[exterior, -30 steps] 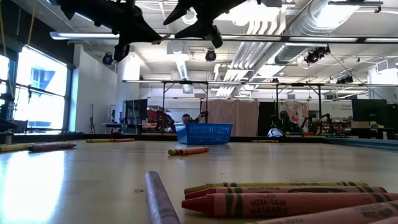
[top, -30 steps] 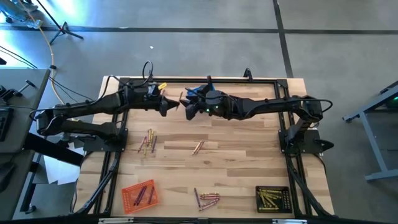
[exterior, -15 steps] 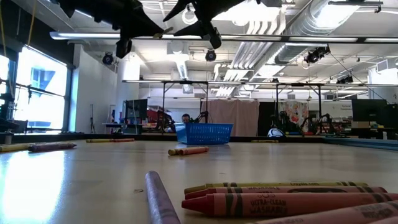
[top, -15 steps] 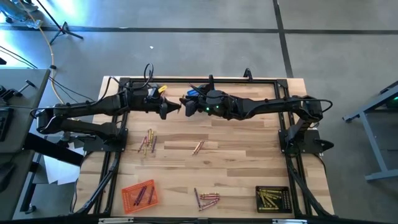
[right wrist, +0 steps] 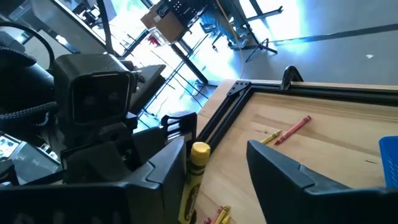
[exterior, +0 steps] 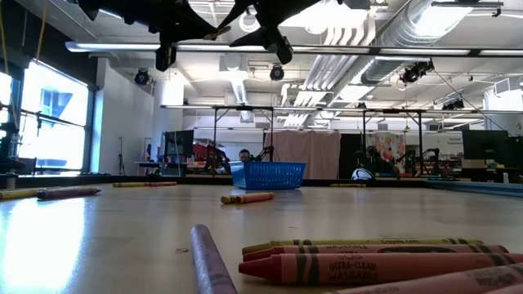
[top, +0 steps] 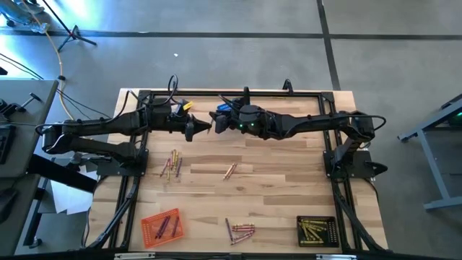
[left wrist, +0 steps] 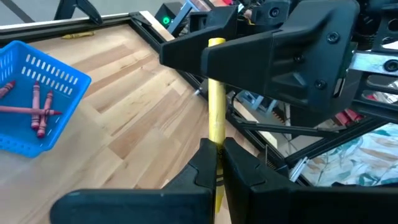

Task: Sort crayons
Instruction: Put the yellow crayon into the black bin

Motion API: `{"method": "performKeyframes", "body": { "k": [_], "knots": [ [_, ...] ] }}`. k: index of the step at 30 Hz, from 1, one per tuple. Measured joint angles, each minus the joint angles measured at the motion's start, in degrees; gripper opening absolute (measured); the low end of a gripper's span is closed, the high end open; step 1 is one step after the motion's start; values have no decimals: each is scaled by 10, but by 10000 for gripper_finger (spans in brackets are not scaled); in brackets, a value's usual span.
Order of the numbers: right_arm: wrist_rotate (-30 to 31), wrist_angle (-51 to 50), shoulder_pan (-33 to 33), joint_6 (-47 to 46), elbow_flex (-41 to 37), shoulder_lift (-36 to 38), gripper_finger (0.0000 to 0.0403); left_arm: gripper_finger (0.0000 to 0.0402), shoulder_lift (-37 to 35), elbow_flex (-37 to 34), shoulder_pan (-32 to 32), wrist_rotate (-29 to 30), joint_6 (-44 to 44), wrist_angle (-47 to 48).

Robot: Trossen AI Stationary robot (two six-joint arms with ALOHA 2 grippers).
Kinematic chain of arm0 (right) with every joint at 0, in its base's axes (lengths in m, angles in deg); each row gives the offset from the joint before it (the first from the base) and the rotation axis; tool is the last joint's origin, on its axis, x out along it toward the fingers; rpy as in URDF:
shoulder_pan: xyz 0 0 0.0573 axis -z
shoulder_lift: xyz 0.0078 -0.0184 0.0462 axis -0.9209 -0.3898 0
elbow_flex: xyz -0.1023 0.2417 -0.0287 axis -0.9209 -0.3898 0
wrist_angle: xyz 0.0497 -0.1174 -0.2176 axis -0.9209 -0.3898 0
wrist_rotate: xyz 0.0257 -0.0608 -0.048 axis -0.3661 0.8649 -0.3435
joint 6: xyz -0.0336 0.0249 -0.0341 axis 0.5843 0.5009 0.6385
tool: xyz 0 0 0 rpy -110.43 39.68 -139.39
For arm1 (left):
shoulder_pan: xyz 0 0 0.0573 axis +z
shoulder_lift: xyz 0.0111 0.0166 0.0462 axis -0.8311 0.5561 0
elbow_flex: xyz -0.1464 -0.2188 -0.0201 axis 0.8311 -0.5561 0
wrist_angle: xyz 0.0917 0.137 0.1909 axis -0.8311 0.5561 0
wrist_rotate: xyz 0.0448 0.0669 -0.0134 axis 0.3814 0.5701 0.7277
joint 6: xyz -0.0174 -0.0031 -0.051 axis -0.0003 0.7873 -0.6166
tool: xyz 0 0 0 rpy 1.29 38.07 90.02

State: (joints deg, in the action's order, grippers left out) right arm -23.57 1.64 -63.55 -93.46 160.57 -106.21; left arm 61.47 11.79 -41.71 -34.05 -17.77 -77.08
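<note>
though upright – yellow crayon [left wrist: 216,106]

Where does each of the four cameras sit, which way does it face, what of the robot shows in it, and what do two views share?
High view: above the table, facing straight down; both arms.
Low view: at table-top height, facing across to the blue basket; arms overhead.
Left wrist view: on the left arm, facing past the left gripper shut on a yellow crayon; the right gripper's fingers beyond.
Right wrist view: on the right arm, facing past the open right gripper.
Shared: both wrist views show the yellow crayon.
</note>
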Motion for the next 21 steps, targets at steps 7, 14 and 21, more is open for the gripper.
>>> {"method": "performKeyframes", "body": {
  "k": [7,14,21],
  "knots": [
    [1,4,0,0,0,0,94,3,10,0,0,0,1,-6],
    [2,16,0,0,0,-1,37,3,43,0,1,-1,2,-37],
    [4,21,1,3,0,0,15,3,48,0,5,-3,20,-54]
  ]
}}
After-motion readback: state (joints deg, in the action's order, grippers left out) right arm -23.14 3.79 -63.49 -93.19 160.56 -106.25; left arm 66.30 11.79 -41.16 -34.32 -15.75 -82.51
